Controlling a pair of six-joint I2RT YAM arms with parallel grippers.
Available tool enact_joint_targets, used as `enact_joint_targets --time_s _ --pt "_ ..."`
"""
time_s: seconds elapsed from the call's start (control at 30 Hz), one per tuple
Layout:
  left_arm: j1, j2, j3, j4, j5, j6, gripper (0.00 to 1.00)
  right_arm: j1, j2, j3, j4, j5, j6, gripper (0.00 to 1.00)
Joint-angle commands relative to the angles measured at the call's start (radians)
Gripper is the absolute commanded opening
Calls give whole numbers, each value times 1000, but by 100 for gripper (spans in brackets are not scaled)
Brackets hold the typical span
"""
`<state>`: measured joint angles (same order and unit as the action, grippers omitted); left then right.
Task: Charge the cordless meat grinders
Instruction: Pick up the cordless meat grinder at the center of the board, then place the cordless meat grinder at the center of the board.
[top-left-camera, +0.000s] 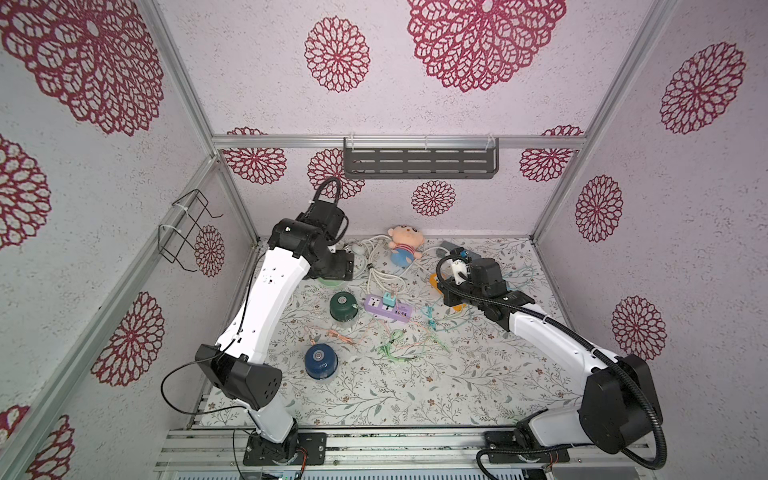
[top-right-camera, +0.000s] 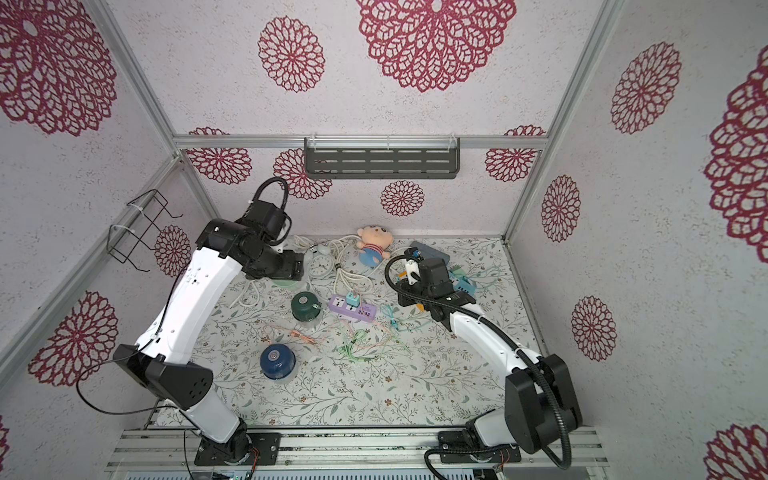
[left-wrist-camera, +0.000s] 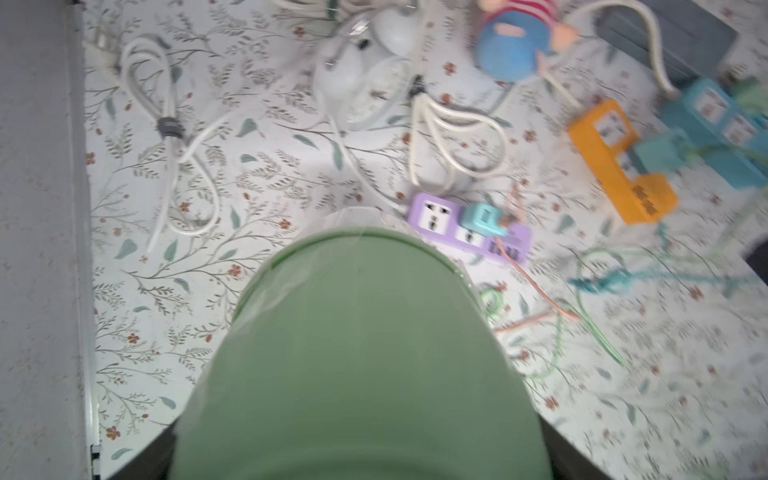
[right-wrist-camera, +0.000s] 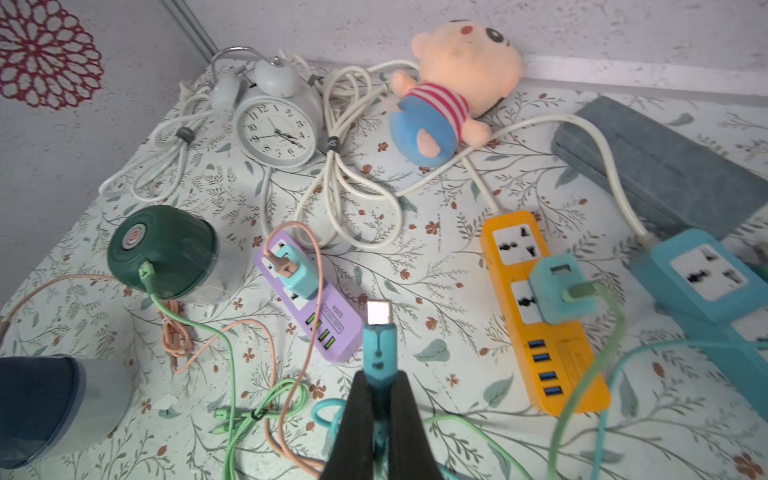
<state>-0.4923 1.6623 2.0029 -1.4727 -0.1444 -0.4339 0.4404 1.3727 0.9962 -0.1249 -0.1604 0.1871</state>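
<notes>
My left gripper (top-left-camera: 332, 274) hangs at the back left, its jaws wide around the light green meat grinder (left-wrist-camera: 361, 353). That grinder's dome fills the left wrist view, and dark fingers (left-wrist-camera: 575, 455) press on both its sides. The dark green meat grinder (top-left-camera: 343, 305) stands mid-table with a light green cable (right-wrist-camera: 183, 320) plugged into its side. Nearer the front stands the navy blue meat grinder (top-left-camera: 320, 360). My right gripper (right-wrist-camera: 377, 380) is shut on a teal USB-C plug (right-wrist-camera: 378, 345), held above the mat between the purple power strip (right-wrist-camera: 311, 299) and the orange power strip (right-wrist-camera: 540, 316).
A white alarm clock (right-wrist-camera: 276, 129), coiled white cords (right-wrist-camera: 353, 199), a plush doll (top-left-camera: 405, 245) and a grey box (right-wrist-camera: 665, 166) crowd the back. A blue power strip (right-wrist-camera: 706, 282) lies at the right. Pink (right-wrist-camera: 274, 361) and green cables tangle mid-table.
</notes>
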Motion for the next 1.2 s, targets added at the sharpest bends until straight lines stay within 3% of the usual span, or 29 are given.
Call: enact_joint_targets --time_s 0.0,0.17,0.27,0.5,0.67,0.73,0.83,0.97,1.17 --pt "-167 -40 -120 -48 10 -164 73 6 -71 -13 -13 8 20 0" --pt "-402 -147 -471 255 59 -420 71 7 -142 -91 -21 -23 39 0" --pt "-497 -161 -615 345 35 -551 70 11 -191 -135 -40 -22 43 0" --pt "-590 -125 -848 549 -3 -697 71 14 -247 -189 -53 -28 48 0" --pt "-598 -72 -884 592 0 -724 72 15 -260 -204 -63 -18 42 0" --pt "-603 -44 -873 582 -9 -732 77 14 -266 -208 -64 -12 39 0" --pt "-614 -12 -840 578 -19 -729 98 14 -269 -213 -59 -11 43 0" --pt "-624 -15 -783 551 -42 -708 97 14 -267 -212 -55 -17 47 0" --pt "-635 -124 -771 500 -36 -662 97 14 -257 -206 -53 -28 50 0"
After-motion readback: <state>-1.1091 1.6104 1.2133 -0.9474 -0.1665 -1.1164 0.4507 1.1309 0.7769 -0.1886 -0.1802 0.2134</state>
